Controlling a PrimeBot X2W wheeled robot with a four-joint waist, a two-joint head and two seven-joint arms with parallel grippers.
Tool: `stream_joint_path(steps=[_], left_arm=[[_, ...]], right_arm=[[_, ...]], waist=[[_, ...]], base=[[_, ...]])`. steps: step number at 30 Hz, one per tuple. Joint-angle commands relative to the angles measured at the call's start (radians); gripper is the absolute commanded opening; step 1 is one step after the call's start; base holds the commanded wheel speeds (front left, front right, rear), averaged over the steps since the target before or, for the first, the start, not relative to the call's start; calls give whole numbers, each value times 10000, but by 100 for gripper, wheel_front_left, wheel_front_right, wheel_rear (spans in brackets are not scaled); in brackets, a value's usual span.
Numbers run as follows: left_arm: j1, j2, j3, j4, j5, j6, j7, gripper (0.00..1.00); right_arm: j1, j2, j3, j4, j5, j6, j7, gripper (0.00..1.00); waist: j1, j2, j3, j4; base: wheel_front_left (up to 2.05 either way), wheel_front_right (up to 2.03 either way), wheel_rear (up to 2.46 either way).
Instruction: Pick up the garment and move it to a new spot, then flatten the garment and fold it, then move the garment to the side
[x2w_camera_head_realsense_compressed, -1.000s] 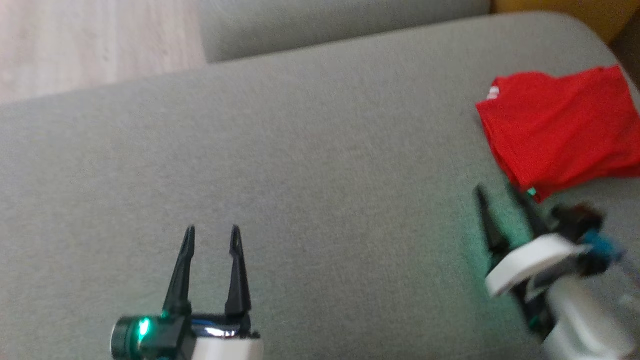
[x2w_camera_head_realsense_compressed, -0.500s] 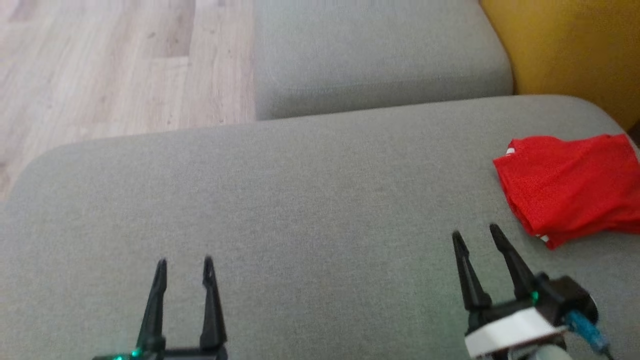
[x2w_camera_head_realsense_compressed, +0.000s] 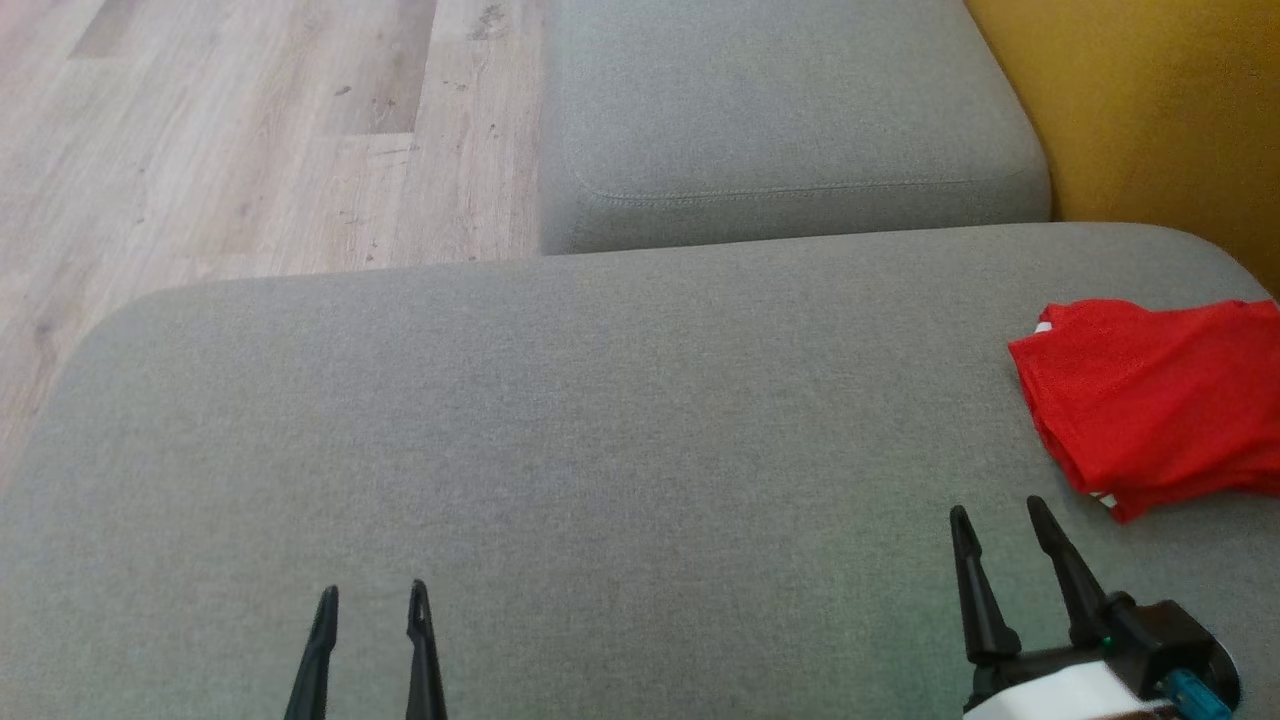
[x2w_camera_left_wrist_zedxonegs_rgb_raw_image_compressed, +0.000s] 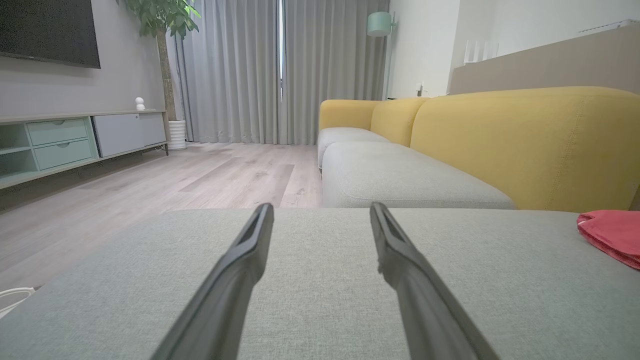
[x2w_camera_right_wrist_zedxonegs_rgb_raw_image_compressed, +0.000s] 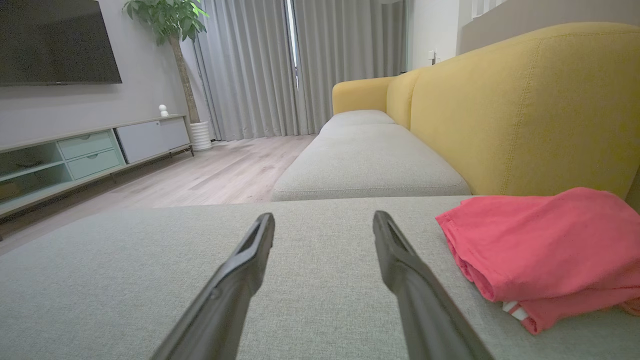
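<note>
Folded red garment (x2w_camera_head_realsense_compressed: 1150, 400) at the right edge of the grey seat cushion (x2w_camera_head_realsense_compressed: 600, 450), both grippers empty.

Over the cushion's near left part is the left gripper (x2w_camera_head_realsense_compressed: 374, 590), its two dark fingers parted with nothing between them. Over the near right part is the right gripper (x2w_camera_head_realsense_compressed: 997, 508), jaws likewise spread and empty, its fingertips just short of the garment's near corner and not touching it. The garment lies folded flat on the cushion, with white striped trim showing at that near corner. Against the cushion's far edge sits a second grey cushion (x2w_camera_head_realsense_compressed: 780, 120), with a yellow backrest (x2w_camera_head_realsense_compressed: 1150, 110) at the far right. Off the cushion's far left side lies the wooden floor (x2w_camera_head_realsense_compressed: 250, 130), and beyond it grey curtains (x2w_camera_left_wrist_zedxonegs_rgb_raw_image_compressed: 280, 70).
</note>
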Motion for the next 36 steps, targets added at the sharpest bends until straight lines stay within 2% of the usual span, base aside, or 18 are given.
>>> stream_joint_path(steps=[1,10,11,16,36], left_arm=[[-489,-70,404,-261,39,-34,-51,100],[-550,-70,482,-227,27,-91,-51,100],[-17,-4,151,122,-9,-53,1,0],[134,-3,144,920,-76,-56,12,0],[-559,129,452,1266,-2615,-491,452,0]], right_arm=[[-235,27,168,-337,-108,65,-108,100],[-297,112,161,-239,-96,65,-108,100],[2,165,-17,80,3,-2,0,0],[318,177,44,876,80,-2,28,0],[-159,62,-127,871,2572,9,486,0]], waist=[[0,-1,3,-6],[0,-1,-6,-161],[0,-1,-3,-157],[0,-1,7,-161],[0,-1,198,-174]], base=[[0,0,0],[0,0,0],[0,0,0],[0,0,0],[0,0,0]])
